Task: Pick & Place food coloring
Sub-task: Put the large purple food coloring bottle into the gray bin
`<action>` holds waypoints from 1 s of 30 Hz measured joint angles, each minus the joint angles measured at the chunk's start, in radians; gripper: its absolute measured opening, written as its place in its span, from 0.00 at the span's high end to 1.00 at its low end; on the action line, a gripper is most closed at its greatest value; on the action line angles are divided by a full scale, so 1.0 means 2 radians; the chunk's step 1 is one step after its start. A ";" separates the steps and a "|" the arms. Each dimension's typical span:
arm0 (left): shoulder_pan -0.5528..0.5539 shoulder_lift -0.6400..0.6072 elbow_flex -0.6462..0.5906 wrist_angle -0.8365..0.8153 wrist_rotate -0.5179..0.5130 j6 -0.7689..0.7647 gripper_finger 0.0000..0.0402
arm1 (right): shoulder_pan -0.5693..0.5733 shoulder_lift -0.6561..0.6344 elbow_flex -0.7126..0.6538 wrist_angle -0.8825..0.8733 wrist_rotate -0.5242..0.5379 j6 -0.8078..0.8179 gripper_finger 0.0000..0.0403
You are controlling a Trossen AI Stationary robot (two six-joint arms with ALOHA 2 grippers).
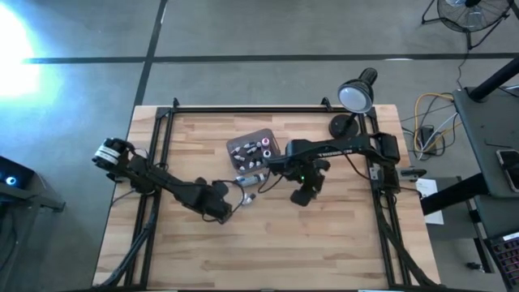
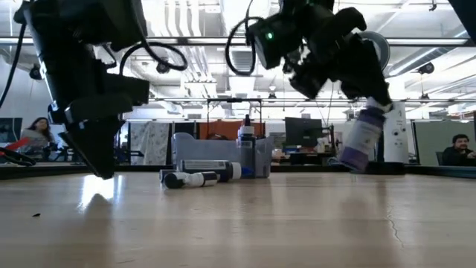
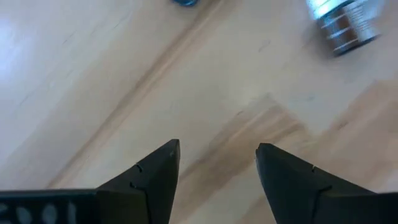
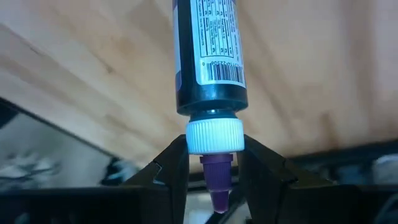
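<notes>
Right now your right pincer point(image 4: 212, 163) is clenched on a small dark-bodied food-colouring bottle with a white screw collar and a purple nozzle tip point(image 4: 208, 68), gripping it at the collar, just where body meets cap. In the low view that bottle point(image 2: 361, 141) hangs tilted below the fingers, clear of the pale wooden counter point(image 2: 297, 223). It looks like a light plastic squeeze bottle, so weight won't trouble you. The body is probably soft and the printed label glossy, so a squeeze there could slip or push liquid toward the nozzle. The ribbed collar is the stiffer, safer hold, and you already have it. Because you hold it at one end, expect the body to swing when you move, so go gently.

The rest of the bottles are split. Several stand with caps up in the translucent grey square tub point(image 1: 250, 148) near the middle of the counter. A few more lie on their sides on the wood just beside it point(image 1: 250, 178). Those lying ones will roll, so take each across its body near the cap, not along its length.

Your left pincer point(image 3: 217, 168) is released, fingers spread above bare wood, with one bottle point(image 3: 343, 23) lying a little ahead of it. In the high view it sits low near the loose bottles point(image 1: 217, 201).
</notes>
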 joint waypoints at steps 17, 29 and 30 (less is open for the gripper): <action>0.001 -0.051 -0.083 0.028 -0.033 0.029 0.52 | 0.085 -0.004 -0.110 0.000 -0.179 0.200 0.70; 0.008 -0.115 -0.146 0.057 -0.034 0.075 0.52 | 0.109 -0.005 -0.128 0.059 -0.217 0.235 0.67; 0.008 -0.120 -0.150 0.061 -0.033 0.075 0.52 | 0.109 -0.005 -0.127 0.060 -0.216 0.238 0.67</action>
